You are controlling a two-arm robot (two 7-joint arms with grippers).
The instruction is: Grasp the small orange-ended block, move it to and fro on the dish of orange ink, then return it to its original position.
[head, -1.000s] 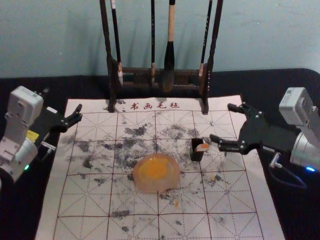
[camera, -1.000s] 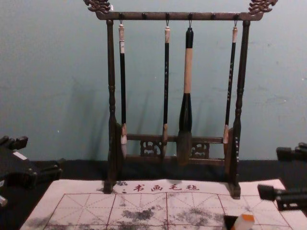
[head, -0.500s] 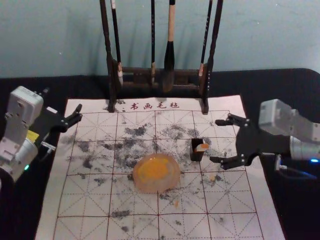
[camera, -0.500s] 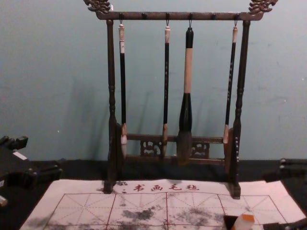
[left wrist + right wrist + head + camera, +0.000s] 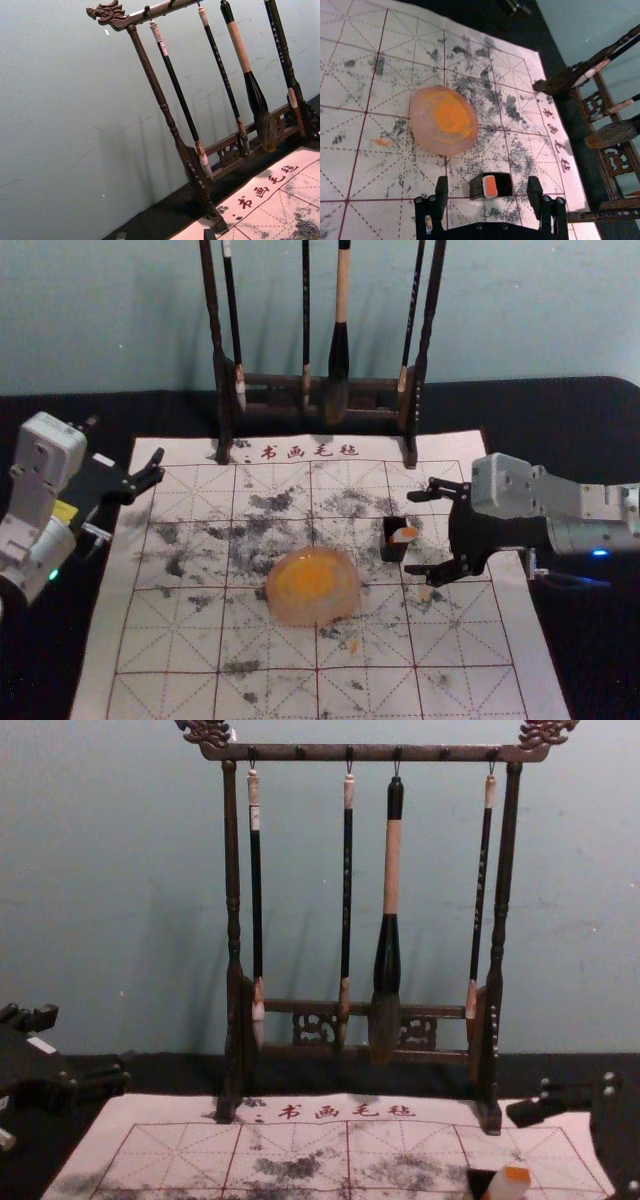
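My right jaws (image 5: 410,533) are spread wide, reaching in low from the right, one on the far side of the black holder (image 5: 476,188) and the other on the near side. The block (image 5: 491,186) leans in that holder, its orange end up and poking out over the rim, with a gap between it and me on both sides. I pinch nothing; I judge this the last of the approach, with the whole task ahead.

The holder seems to be there to prop the block so that the end stands free to be gripped, and its lean gives me the pose to restore later. I should go a little further in, then close on the block above the rim; closing too low would catch the holder and drag or tip it. Since the orange end points up, I expect to have to turn my wrist to set it to the ink (image 5: 451,117).

The dish (image 5: 421,125) lies just beside the holder on the mat (image 5: 480,650), handy for a short carry. It looks light, so I would rub gently lest it slide.

My left jaws (image 5: 88,1042), apart and without a load, idle at the left edge, leaving me room.
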